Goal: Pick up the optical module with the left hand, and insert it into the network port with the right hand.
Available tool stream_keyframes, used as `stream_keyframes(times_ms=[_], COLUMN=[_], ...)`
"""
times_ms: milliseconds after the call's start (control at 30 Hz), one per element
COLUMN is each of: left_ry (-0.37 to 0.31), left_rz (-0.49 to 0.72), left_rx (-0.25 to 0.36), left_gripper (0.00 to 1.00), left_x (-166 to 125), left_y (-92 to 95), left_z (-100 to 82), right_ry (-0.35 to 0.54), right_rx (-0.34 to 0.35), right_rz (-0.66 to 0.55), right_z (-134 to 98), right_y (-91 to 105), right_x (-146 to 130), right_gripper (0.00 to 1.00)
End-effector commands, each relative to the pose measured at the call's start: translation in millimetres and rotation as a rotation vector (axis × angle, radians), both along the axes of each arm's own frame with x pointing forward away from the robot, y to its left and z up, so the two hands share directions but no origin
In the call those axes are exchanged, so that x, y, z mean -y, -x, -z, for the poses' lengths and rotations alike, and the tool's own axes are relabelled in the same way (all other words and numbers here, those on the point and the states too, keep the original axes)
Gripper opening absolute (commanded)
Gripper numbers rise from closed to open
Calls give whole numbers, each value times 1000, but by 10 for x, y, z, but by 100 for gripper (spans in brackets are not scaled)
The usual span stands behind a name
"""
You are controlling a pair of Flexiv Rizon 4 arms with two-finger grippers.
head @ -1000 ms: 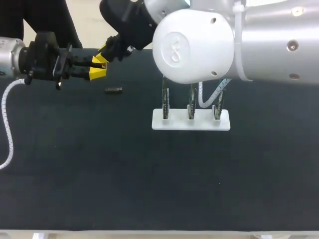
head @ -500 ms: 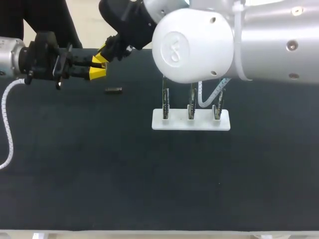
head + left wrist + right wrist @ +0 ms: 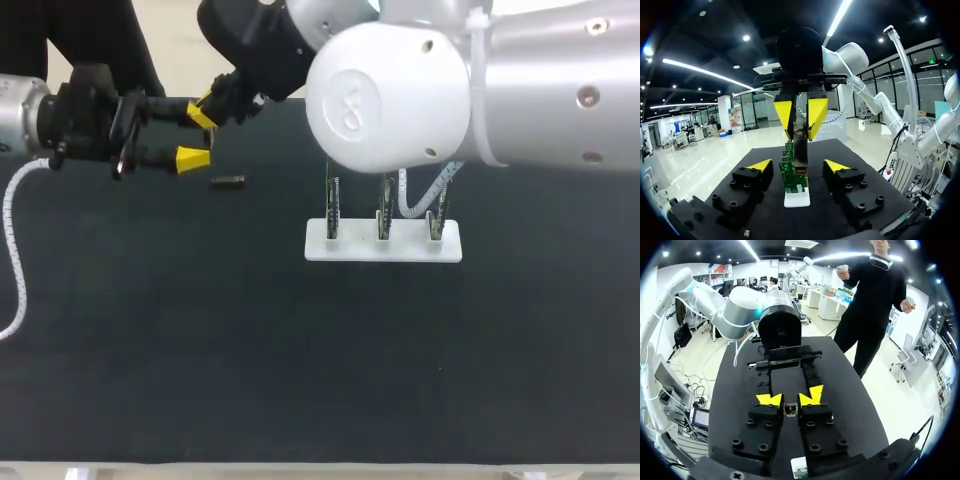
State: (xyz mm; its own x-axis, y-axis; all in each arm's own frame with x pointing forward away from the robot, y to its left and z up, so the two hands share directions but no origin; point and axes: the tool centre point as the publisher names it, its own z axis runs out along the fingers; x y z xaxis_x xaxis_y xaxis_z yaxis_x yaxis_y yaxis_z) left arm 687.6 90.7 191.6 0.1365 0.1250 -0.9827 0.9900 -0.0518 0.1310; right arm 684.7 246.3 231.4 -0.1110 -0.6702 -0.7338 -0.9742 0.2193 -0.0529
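Two arms meet over the ten o'clock part of the black table [image 3: 200,350]. The left gripper [image 3: 197,137], in from nine o'clock, has its yellow-tipped fingers spread wide. The right gripper [image 3: 210,103] hangs in from twelve o'clock, its tips right at the left's upper finger. A small dark part [image 3: 228,181] lies on the table at five o'clock of the left gripper. Just off centre toward three o'clock, a white base [image 3: 383,248] carries three upright boards [image 3: 332,210] in a row.
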Motion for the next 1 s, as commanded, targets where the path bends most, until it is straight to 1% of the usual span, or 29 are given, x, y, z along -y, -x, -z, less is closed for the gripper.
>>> stream_keyframes(times_ms=[33,167,233,300,333,400,467,567,700,800,867,933,1000], left_ry=[1,-3,-21,-80,-94,-141,-202,-299,-398,-435,-422,-429,-398], left_rz=[-2,-6,-15,-30,-35,-30,-30,-17,11,25,30,42,46], left_rx=[3,6,14,2,8,2,-14,-36,-48,-42,-28,-26,-13], left_gripper=[100,100,100,100,100,100,100,100,100,100,100,100,100], left_x=[-1,-4,-17,-39,-63,-112,-156,-259,-410,-519,-605,-689,-777], left_y=[3,2,-2,-8,-11,-6,1,13,28,34,32,25,5], left_z=[8,10,20,34,49,74,99,120,144,145,131,120,103], right_ry=[-1,-1,-1,-2,-2,-3,-3,-3,-3,-3,-3,-4,-4], right_rx=[5,6,7,7,7,8,8,9,8,9,9,11,11], right_rz=[5,5,4,4,4,3,3,1,0,-1,-2,-3,-4], right_z=[6,10,13,16,18,24,27,28,28,30,34,38,40], right_y=[22,24,25,25,25,25,23,20,19,20,19,19,17], right_x=[7,7,8,10,11,14,20,28,33,41,46,51,55], right_gripper=[0,0,0,0,0,0,0,0,0,0,0,0,0])
